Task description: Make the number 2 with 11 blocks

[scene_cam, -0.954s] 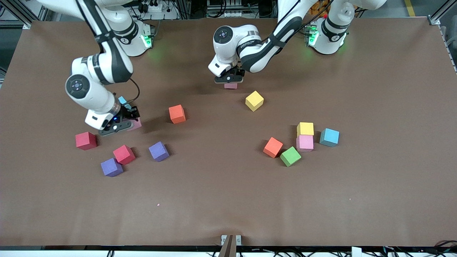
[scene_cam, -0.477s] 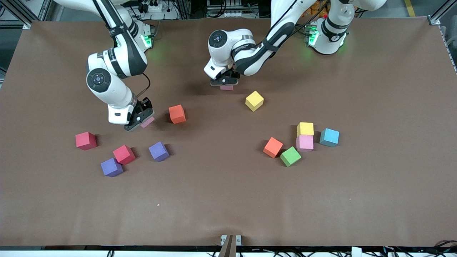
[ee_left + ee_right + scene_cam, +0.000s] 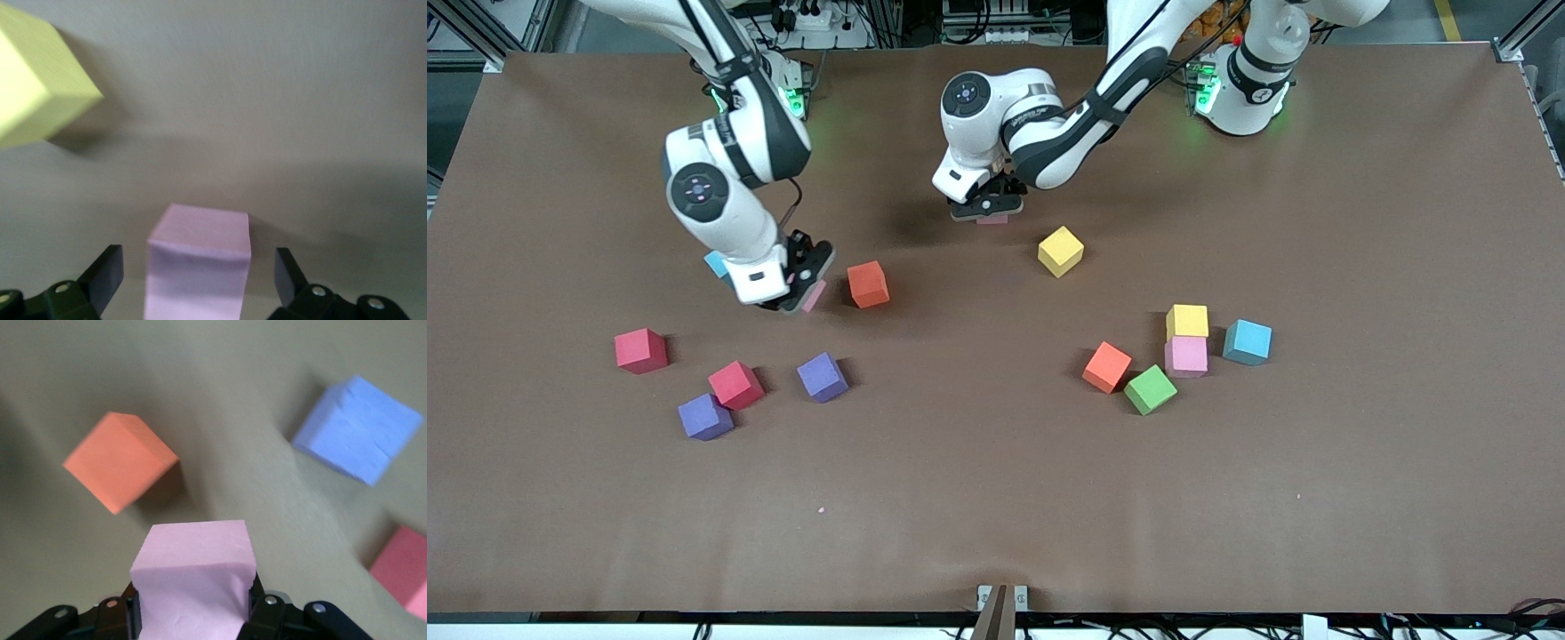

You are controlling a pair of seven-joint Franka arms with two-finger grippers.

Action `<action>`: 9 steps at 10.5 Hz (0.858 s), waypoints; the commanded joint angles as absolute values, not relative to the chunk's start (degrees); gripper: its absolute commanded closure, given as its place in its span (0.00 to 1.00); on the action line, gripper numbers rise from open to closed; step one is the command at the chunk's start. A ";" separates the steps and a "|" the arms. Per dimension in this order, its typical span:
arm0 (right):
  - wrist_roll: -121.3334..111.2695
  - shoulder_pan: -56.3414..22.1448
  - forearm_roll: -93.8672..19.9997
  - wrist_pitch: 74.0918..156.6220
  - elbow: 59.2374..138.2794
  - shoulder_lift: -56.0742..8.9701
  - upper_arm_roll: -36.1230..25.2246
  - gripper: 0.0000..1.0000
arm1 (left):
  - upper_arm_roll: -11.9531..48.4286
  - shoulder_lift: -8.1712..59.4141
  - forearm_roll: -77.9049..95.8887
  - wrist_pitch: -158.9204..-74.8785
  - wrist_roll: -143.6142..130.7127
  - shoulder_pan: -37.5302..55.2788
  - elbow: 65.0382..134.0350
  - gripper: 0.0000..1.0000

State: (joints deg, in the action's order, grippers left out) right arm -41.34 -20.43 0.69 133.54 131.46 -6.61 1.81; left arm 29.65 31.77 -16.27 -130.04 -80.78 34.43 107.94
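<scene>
My right gripper [image 3: 802, 290] is shut on a pink block [image 3: 815, 296] and holds it tilted above the table beside an orange block [image 3: 868, 284]. The right wrist view shows the pink block [image 3: 193, 573] clamped in my right gripper [image 3: 193, 617]. My left gripper [image 3: 985, 210] is open around a second pink block [image 3: 993, 219], with a gap on each side. The left wrist view shows that block [image 3: 197, 257] and a yellow block [image 3: 33, 87]. No digit 2 stands anywhere.
Loose blocks: yellow [image 3: 1060, 251]; yellow [image 3: 1187, 321], pink [image 3: 1185, 356], light blue [image 3: 1247, 342], orange [image 3: 1107, 366] and green [image 3: 1150, 389] toward the left arm's end; two red [image 3: 640, 350] [image 3: 735, 384] and two purple [image 3: 822, 377] [image 3: 705, 417] toward the right arm's end. A light-blue cube [image 3: 716, 263] peeks from under the right arm.
My right gripper has carried its pink block toward the orange block, uncovering the light-blue cube. My left gripper has shifted slightly over its pink block.
</scene>
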 commanded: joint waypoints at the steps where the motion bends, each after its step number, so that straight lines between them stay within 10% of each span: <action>1: -43.24 -25.55 1.41 133.68 131.75 -5.98 1.49 0.78 | 30.14 24.80 -14.42 -124.99 -80.25 26.68 109.25 0.00; 9: -42.98 -46.92 1.32 136.67 130.87 -8.78 1.58 0.74 | 30.32 26.53 -15.12 -120.50 -38.74 -3.92 100.72 0.00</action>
